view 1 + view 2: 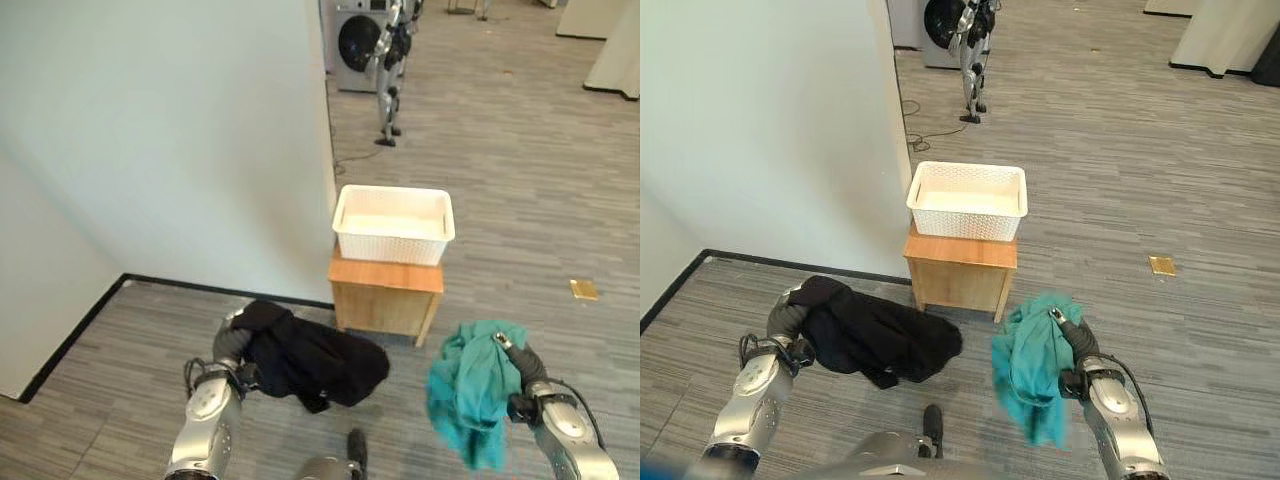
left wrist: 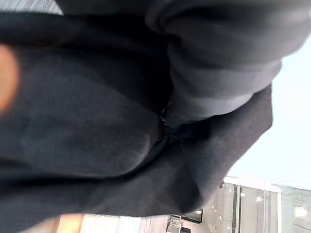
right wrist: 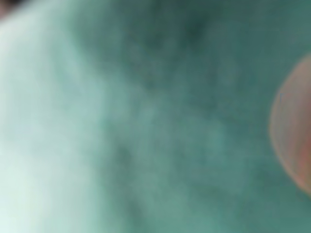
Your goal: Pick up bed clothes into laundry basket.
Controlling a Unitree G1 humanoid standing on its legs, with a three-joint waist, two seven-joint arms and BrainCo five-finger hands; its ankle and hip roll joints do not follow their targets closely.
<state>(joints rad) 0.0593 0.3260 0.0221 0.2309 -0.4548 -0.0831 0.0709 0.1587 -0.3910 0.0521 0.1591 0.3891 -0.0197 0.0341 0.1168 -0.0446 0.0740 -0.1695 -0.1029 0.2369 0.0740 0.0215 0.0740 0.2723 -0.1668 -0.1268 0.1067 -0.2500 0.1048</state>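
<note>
- The left hand (image 1: 232, 343), lower left of the head views, is wrapped in a black garment (image 1: 315, 360); its fingers are nearly closed on it.
- The black garment hangs bunched off that hand toward the frame's centre, above the grey plank floor (image 1: 520, 200).
- The right hand (image 1: 1077, 343), lower right, is draped with a teal garment (image 1: 1028, 365); the fingers are nearly closed on it.
- The teal garment droops in folds on the hand's inner side.
- Ahead, at centre, a white laundry basket (image 1: 392, 224) sits on a small wooden bench (image 1: 385, 297), beside the corner of a white wall (image 1: 170, 140).
- A small tan object (image 1: 584, 289) lies on the floor at right.
- A washing machine (image 1: 358, 42) stands at the top, another robot (image 1: 390, 60) before it.
</note>
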